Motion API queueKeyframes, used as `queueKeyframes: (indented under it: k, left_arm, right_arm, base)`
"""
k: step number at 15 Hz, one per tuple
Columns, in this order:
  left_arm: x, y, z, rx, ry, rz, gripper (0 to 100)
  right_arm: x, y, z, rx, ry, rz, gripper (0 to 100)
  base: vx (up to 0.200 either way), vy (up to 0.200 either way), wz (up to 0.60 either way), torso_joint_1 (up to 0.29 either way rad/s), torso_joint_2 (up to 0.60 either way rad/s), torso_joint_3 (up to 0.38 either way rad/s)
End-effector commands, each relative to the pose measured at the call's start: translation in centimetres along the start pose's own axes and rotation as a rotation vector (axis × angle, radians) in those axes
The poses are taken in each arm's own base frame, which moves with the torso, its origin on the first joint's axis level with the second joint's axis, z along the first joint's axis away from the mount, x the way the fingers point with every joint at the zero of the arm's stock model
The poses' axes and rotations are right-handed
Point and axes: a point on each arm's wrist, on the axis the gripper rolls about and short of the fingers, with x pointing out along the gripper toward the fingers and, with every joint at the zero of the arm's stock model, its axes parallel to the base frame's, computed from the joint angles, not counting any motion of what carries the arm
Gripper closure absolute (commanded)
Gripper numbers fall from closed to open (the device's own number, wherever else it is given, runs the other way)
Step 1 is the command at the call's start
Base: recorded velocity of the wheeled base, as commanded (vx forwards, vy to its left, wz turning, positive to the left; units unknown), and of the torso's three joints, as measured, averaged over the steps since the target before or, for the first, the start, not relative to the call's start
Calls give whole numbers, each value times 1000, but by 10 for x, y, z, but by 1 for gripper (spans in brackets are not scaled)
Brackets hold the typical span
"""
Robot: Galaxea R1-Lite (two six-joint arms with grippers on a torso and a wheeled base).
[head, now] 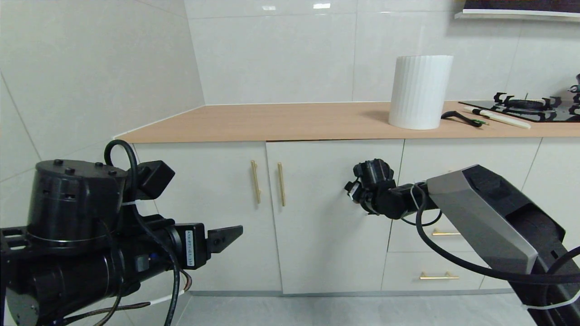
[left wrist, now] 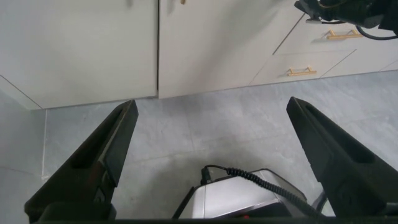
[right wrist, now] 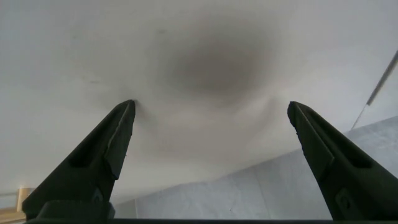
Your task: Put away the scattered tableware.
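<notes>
Up on the counter (head: 272,121), the head view shows a tall white ribbed holder (head: 420,93) standing upright. Just beside it, toward the stove (head: 525,108), lies the scattered tableware: a black-handled utensil (head: 460,117) and a long pale stick-like piece (head: 500,119). Both lie flat, the pale one along the stove's near edge. Below, 2 cabinet doors carry 2 gold handles (head: 256,181) side by side, with drawers (head: 437,267) to their right. The left fingers (head: 224,239) hang low in front of the left-hand door, well apart from the counter. The right arm (head: 480,213) stretches toward the right-hand door (head: 331,217), its tip close to the panel below the counter edge. In the left wrist view, the left fingers (left wrist: 106,162) are spread wide and empty over the grey floor (left wrist: 205,137) at the foot of the cabinets. In the right wrist view, the right fingers (right wrist: 102,158) are likewise spread wide and empty, close to the white door (right wrist: 205,62); whether they touch it I cannot tell.
</notes>
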Motion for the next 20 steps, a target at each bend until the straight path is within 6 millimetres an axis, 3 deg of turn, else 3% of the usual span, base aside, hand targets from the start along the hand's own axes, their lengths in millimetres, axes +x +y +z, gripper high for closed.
queueKeyframes:
  k: [1,9,11,15,18,19,20]
  left_arm:
    - [0,0,0,1,1,1,0]
    - [0,0,0,2,3,0,0]
    - [0,-2,-1,6,2,-7,0]
    - [-9,-3,6,-6,-48,-22,0]
    - [-38,-2,25,-42,-209,-58,0]
    - [-57,4,33,-65,-281,-56,0]
    - [-72,10,37,-86,-337,-53,0]
  right_arm:
    - [7,-4,1,6,-11,-15,0]
    - [3,-2,5,3,-15,-26,0]
    - [-13,3,10,-7,9,-30,0]
    - [-93,12,39,-30,107,75,0]
    - [-195,7,83,-166,49,180,0]
    - [-250,-4,100,-206,4,239,0]
    - [-288,-16,108,-232,-39,270,0]
  base:
    - [0,0,0,0,0,0]
    - [0,0,0,0,0,0]
    - [0,0,0,0,0,0]
    - [0,0,0,0,0,0]
    - [0,0,0,0,0,0]
    - [0,0,0,0,0,0]
    - [0,0,0,0,0,0]
